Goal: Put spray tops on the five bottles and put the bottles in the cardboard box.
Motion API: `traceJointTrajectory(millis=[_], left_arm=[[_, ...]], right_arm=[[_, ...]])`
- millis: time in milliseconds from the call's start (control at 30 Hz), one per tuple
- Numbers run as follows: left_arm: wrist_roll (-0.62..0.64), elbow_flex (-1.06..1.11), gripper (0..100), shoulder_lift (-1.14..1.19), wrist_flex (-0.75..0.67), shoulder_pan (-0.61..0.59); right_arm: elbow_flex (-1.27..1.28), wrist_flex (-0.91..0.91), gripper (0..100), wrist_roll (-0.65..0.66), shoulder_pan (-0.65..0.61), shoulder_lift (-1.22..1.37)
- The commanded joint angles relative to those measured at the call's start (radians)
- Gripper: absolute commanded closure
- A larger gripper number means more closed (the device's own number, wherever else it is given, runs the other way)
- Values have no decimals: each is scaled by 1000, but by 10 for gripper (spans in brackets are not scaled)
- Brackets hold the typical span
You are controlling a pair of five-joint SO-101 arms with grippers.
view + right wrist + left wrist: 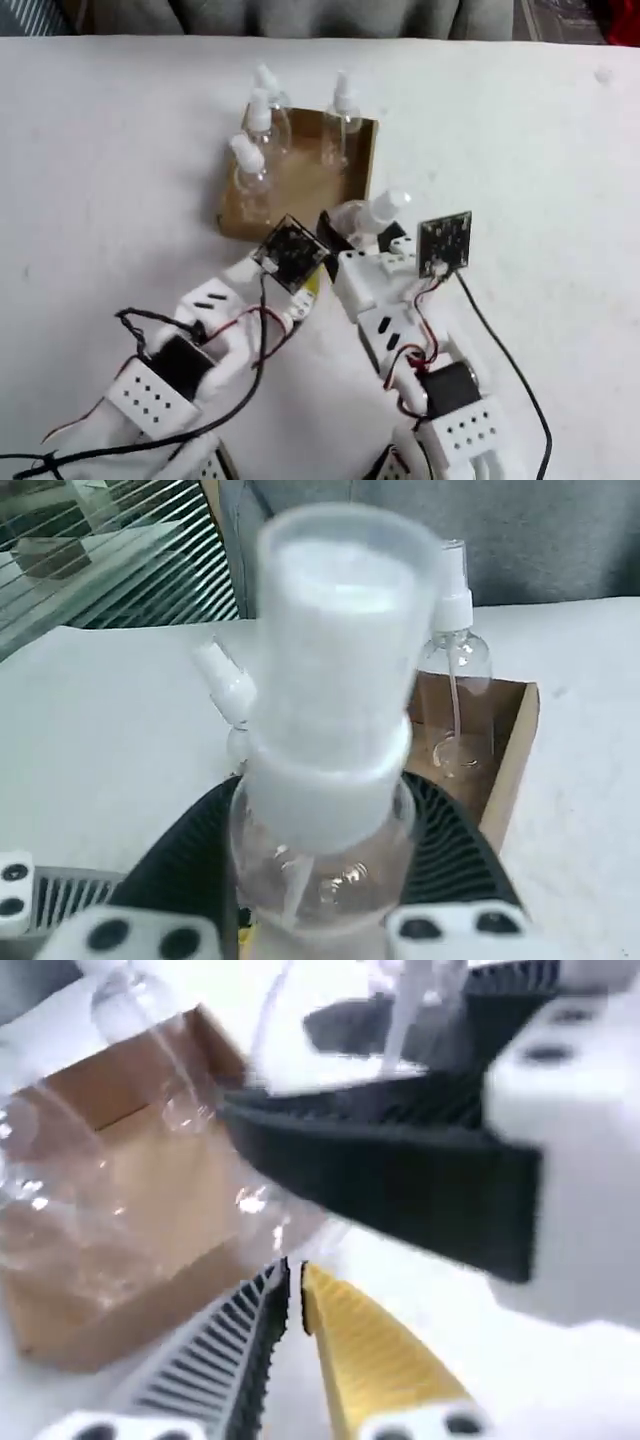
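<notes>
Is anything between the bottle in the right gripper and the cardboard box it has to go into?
Nothing visible. The bottle, held by the right gripper, is just outside the cardboard box at its near right corner. The four bottles inside stand along its far and left sides, leaving bare floor nearest the held one.

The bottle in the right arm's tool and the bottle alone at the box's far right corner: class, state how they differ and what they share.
The held bottle is clamped in the right tool, outside the cardboard box beside its near right corner; the corner bottle stands free inside it. The held bottle leans in the high view; the corner bottle stands upright. Both are clear and carry white spray tops.
</notes>
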Motion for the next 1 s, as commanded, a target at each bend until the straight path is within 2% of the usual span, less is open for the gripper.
traceJointTrajectory(millis=[0,267,400,600,767,867,967], left_arm=[[-23,-87,977,-76,133,-116],[-23,-78,976,-395,347,-387],[-23,43,973,-544,358,-524],[-23,318,973,-728,229,-625],[-17,442,973,-737,123,-645],[-21,470,974,-733,43,-654],[-21,470,973,-731,43,-667]], right_arm=[[-43,-96,981,12,27,81],[-55,-220,981,43,56,209],[-112,-237,981,84,45,320],[-233,-237,981,126,54,506],[-322,-237,981,130,54,596],[-365,-237,981,212,56,639],[-405,-237,981,264,56,697]])
